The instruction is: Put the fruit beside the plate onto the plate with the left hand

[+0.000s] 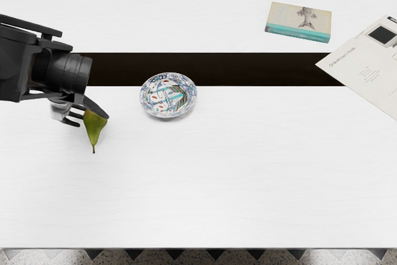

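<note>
Fruit in grasp of left hand

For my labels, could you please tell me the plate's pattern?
White plate with blue and red motifs; head view.

A book lies far right on the table; a paper sheet overlaps the right edge.

table: matt white, faint grain | plate: glossy painted ceramic | left hand: matt black
</note>
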